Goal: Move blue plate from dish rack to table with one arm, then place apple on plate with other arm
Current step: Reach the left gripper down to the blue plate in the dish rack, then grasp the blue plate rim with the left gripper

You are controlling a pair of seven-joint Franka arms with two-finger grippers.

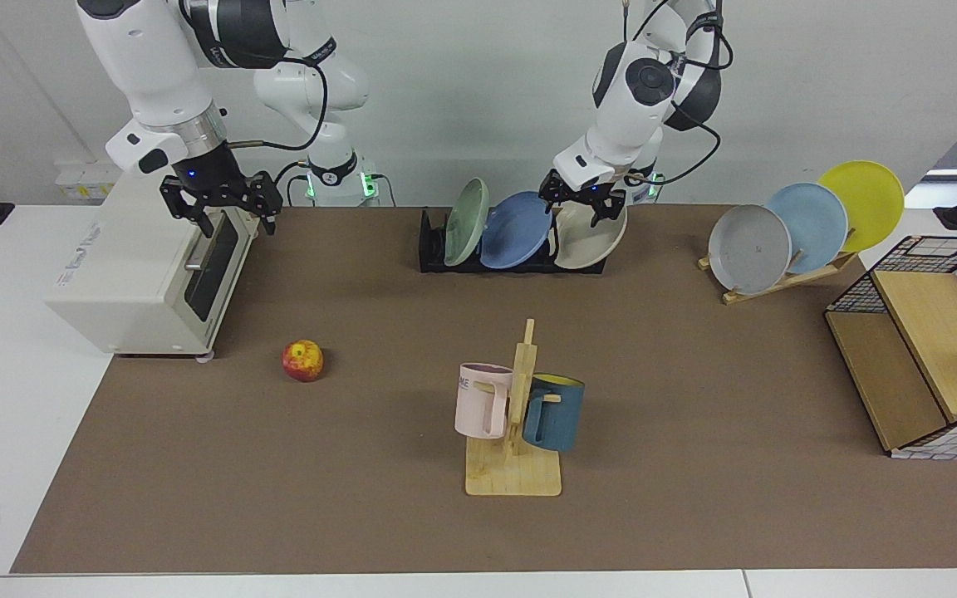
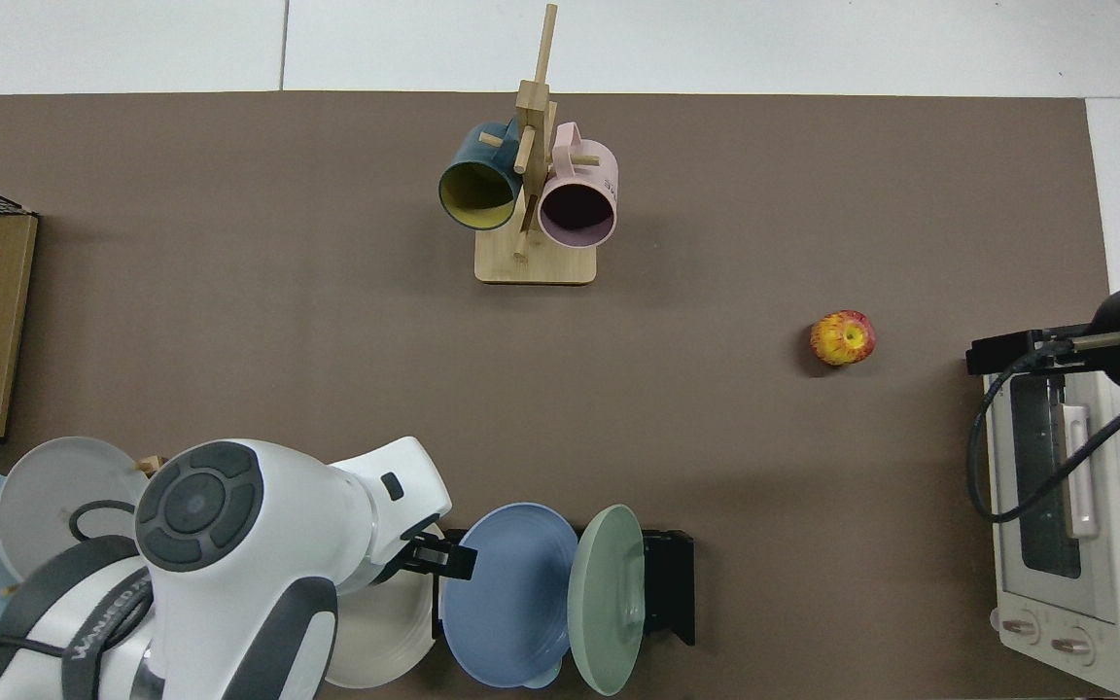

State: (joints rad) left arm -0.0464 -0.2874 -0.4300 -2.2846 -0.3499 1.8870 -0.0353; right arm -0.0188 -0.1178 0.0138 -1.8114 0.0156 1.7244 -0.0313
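The blue plate (image 1: 516,232) (image 2: 511,595) stands upright in the middle slot of the black dish rack (image 1: 431,247) (image 2: 669,585) at the back of the brown table (image 1: 694,374). My left gripper (image 1: 577,204) (image 2: 441,559) hangs open just above the gap between the blue plate's rim and the beige plate beside it, gripping nothing. The apple (image 1: 302,360) (image 2: 843,337) lies on the table in front of the toaster oven. Over that oven my right gripper (image 1: 234,218) waits, open and empty.
A green plate (image 1: 466,221) and a beige plate (image 1: 593,237) flank the blue one. A wooden mug tree (image 1: 515,419) with two mugs stands mid-table. A wooden rack (image 1: 782,278) holds grey, sky-blue and yellow plates. A toaster oven (image 1: 142,266) and a wire-and-wood box (image 1: 915,349) sit at the ends.
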